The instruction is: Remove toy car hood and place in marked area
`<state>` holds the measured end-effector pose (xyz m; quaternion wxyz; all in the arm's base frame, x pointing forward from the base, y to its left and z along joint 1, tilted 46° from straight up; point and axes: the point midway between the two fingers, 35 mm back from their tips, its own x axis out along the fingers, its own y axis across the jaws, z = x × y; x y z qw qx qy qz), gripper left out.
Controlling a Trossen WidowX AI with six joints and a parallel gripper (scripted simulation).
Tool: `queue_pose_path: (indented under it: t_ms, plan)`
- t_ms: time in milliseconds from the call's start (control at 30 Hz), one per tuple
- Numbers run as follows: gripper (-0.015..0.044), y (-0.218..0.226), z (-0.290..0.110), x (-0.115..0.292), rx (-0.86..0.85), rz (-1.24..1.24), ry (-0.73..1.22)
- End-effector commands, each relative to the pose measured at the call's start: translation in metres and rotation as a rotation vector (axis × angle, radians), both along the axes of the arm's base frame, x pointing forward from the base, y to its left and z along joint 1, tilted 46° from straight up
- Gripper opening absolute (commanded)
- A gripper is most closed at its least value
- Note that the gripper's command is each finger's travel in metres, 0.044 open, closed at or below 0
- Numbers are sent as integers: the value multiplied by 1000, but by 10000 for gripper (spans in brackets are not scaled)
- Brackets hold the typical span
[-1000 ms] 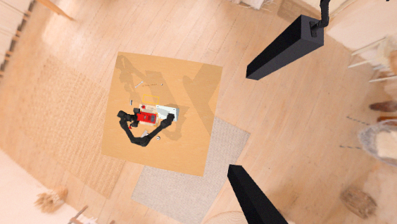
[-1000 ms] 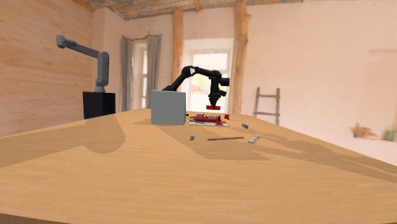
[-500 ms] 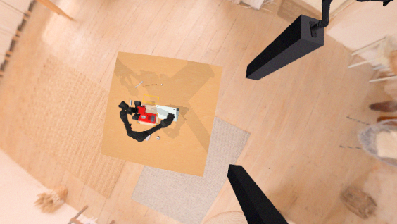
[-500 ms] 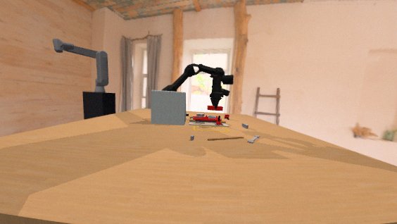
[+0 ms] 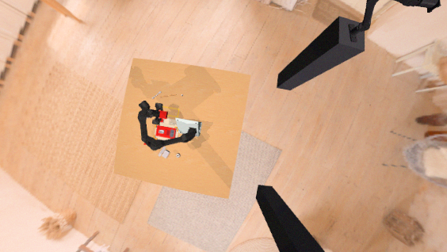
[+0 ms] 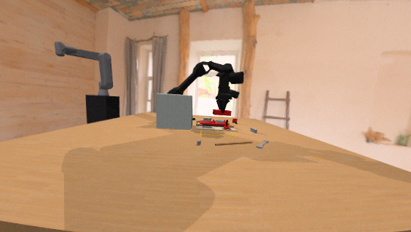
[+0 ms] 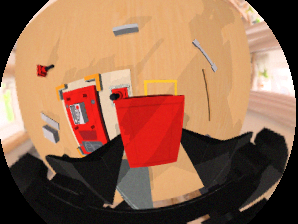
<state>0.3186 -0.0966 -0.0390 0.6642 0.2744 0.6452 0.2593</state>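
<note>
Exterior view: the flat red plastic hood (image 6: pixel 222 111) is pinched in the black parallel-jaw gripper (image 6: pixel 222 108) and held clear above the red toy car (image 6: pixel 213 123) — off the wooden table (image 6: pixel 146 175). From the wrist, the yellow-outlined marked area (image 7: pixel 160 87) (partly hidden) is seen just beyond the hood.

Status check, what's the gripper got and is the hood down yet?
Gripper shut on red hood. Hood lifted off car, in the air, not yet down. Yellow marked area just beyond it, nothing seen inside it.
</note>
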Motion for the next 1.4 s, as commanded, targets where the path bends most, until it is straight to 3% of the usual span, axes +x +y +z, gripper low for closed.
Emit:
queue_pose_path:
  t_ms: [0, 1367]
  plan:
    - [0, -21, -20, -11, -1, 6, -9]
    - [0, -11, -52, -15, 4, 8, -10]
